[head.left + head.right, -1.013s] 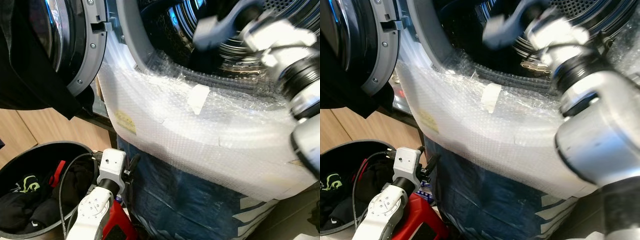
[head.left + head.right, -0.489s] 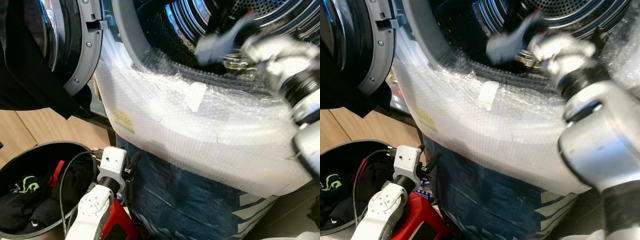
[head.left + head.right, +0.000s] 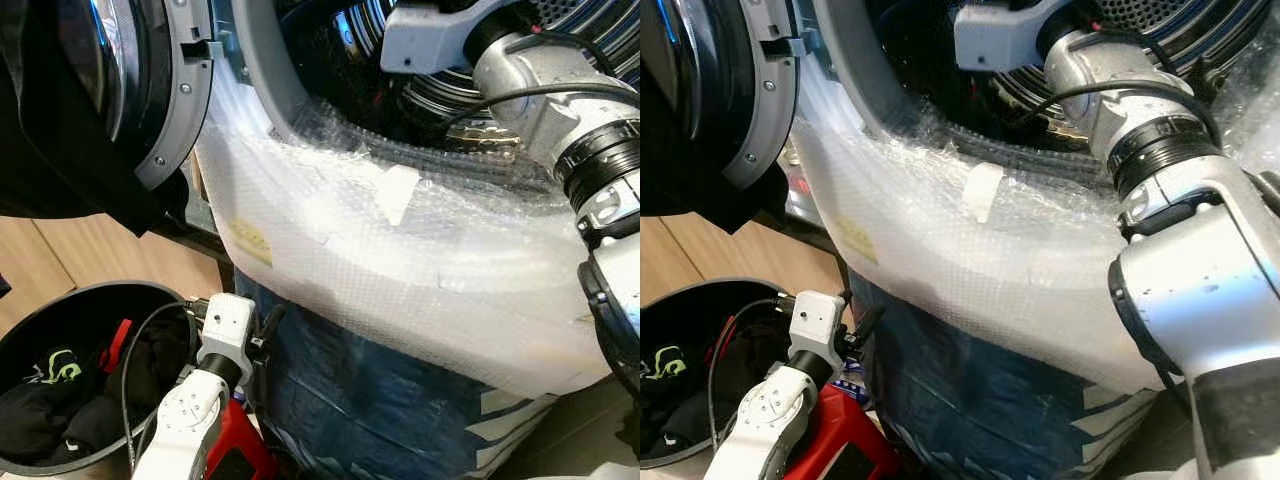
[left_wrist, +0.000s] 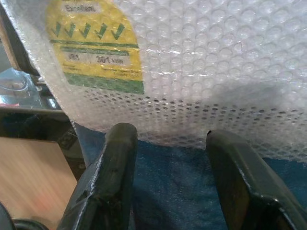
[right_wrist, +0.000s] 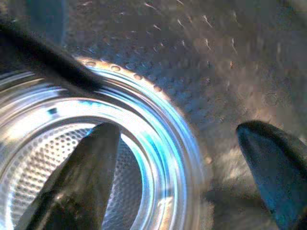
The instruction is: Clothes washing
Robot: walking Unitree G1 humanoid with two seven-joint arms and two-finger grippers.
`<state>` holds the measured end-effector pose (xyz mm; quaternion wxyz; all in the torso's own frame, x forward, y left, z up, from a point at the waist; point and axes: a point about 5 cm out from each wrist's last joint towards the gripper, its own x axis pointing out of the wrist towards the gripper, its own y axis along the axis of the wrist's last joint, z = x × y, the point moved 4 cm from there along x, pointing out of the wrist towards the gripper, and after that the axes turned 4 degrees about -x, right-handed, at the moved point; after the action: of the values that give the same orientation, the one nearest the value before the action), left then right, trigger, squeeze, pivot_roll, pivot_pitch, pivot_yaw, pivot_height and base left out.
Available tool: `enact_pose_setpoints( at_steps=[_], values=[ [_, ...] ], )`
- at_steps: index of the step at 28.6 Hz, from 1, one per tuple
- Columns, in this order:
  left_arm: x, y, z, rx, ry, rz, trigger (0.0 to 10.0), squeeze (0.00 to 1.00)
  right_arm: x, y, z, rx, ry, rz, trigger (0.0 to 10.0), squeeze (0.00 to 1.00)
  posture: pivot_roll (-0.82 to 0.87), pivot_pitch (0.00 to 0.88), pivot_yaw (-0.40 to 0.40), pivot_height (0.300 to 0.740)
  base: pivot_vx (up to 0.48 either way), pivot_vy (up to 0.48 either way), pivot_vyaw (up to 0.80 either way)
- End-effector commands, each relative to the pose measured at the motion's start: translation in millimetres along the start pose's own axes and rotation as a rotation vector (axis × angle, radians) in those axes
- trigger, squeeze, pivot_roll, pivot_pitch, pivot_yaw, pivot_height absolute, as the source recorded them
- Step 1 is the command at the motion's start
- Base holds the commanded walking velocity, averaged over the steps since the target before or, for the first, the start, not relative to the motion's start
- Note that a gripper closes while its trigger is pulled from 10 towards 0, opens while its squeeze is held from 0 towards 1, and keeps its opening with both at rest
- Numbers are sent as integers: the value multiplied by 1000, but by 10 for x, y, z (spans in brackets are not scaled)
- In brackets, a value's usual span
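At seven o'clock in the head view sits the black laundry basket (image 3: 60, 310), round-rimmed and holding dark, limp clothes (image 3: 50, 405); that is where your next load waits. Just beside it at six o'clock hangs the left gripper (image 4: 170, 177), its two matte black fingers parted with nothing between them, pointed at the bubble wrap (image 3: 420, 270) that cloaks the front of the washing machine (image 3: 330, 390). That wrap is soft, dimpled and glossy, and a yellow energy label (image 4: 93, 43) shows through it. Beyond, at one o'clock, your right arm (image 3: 560, 110) reaches over the padded lip into the drum (image 5: 72, 158), and the right gripper (image 5: 192, 163) has its fingers spread wide and empty against perforated, mirror-bright steel. I judge this a release or a check inside the drum: draw the wrist straight back along the opening's centre, clear of the grey door seal (image 3: 262, 70) and the wrap, which could snag. The open door (image 3: 150, 90) stands at eleven o'clock.
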<state>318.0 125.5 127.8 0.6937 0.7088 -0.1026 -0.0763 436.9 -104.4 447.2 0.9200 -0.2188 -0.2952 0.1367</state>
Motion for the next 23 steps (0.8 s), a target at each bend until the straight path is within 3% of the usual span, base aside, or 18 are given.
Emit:
enact_pose_setpoints(
  at_steps=[1, 3, 5, 6, 7, 8, 9, 10, 11, 12, 13, 14, 15, 16, 17, 20, 22, 23],
  values=[
    [5, -4, 58, -21, -24, -5, 10000, 0, 18, 89, 89, -208, -41, 95, 10000, 0, 15, 2, -1, 740, 0, 0, 0],
    [10, 2, 66, -18, -29, -4, 10000, 0, 28, 5, 142, -146, -53, 40, 10000, 0, 18, 0, -4, 740, 0, 0, 0],
    [18, 9, 47, -21, -18, -2, 10000, 0, 21, -165, 149, -9, -24, -62, 10000, 0, 17, 8, -5, 740, 0, 0, 0],
    [18, 9, 47, -21, -18, -2, 10000, 0, 21, -165, 149, -9, -24, -62, 10000, 0, 17, 8, -5, 740, 0, 0, 0],
    [14, -2, 43, -23, -15, -7, 10000, 0, 1, -220, 109, 117, -10, -99, 10000, 0, 17, 8, -8, 740, 0, 0, 0],
    [3, -23, 47, -24, -18, -17, 10000, 0, -26, -263, 45, 368, -1, -143, 10000, 0, 18, 7, -9, 740, 0, 0, 0],
    [3, -23, 47, -24, -18, -17, 10000, 0, -26, -263, 45, 368, -1, -143, 10000, 0, 18, 7, -9, 740, 0, 0, 0],
    [-7, -36, 53, -23, -20, -21, 10000, 0, -39, -265, -8, 578, 10, -165, 10000, 0, 20, 5, -13, 740, 0, 0, 0],
    [-14, -41, 50, -24, -19, -22, 10000, 0, -24, -214, -66, 1014, 33, -198, 10000, 0, 15, 11, -11, 740, 0, 0, 0],
    [-16, -43, 49, -24, -18, -23, 10000, 0, -20, -191, -79, 1122, 37, -197, 10000, 0, 15, 11, -11, 740, 0, 0, 0],
    [-15, -50, 51, -26, -16, -24, 10000, 0, -6, -178, -53, 1338, 34, -186, 10000, 0, 8, 9, -12, 740, 0, 0, 0],
    [-11, -53, 53, -27, -16, -25, 10000, 0, -2, -174, -43, 1432, 35, -178, 10000, 0, 7, 13, -18, 740, 0, 0, 0],
    [-11, -53, 53, -27, -16, -25, 10000, 0, -2, -174, -43, 1432, 35, -178, 10000, 0, 7, 13, -18, 740, 0, 0, 0],
    [-6, -55, 55, -26, -17, -26, 10000, 0, 0, -151, -69, 1513, 59, -181, 10000, 0, 6, 15, -17, 740, 0, 0, 0],
    [-1, -56, 64, -27, -18, -25, 10000, 0, 3, -89, -86, 1686, 87, -166, 10000, 0, -1, 22, -19, 740, 0, 0, 0],
    [-4, -54, 64, -33, -12, -22, 10000, 0, -66, 84, 46, 1933, 88, -42, 10000, 0, 3, 21, -28, 740, 0, 0, 0],
    [-4, -52, 63, -33, -11, -21, 10000, 0, -83, 105, 73, 1949, 85, -23, 10000, 0, 3, 21, -28, 740, 0, 0, 0],
    [-9, -57, 56, -33, -8, -23, 10000, 0, -141, 153, 220, 2003, 43, 56, 10000, 0, 0, 33, -20, 740, 0, 0, 0]
  ],
)
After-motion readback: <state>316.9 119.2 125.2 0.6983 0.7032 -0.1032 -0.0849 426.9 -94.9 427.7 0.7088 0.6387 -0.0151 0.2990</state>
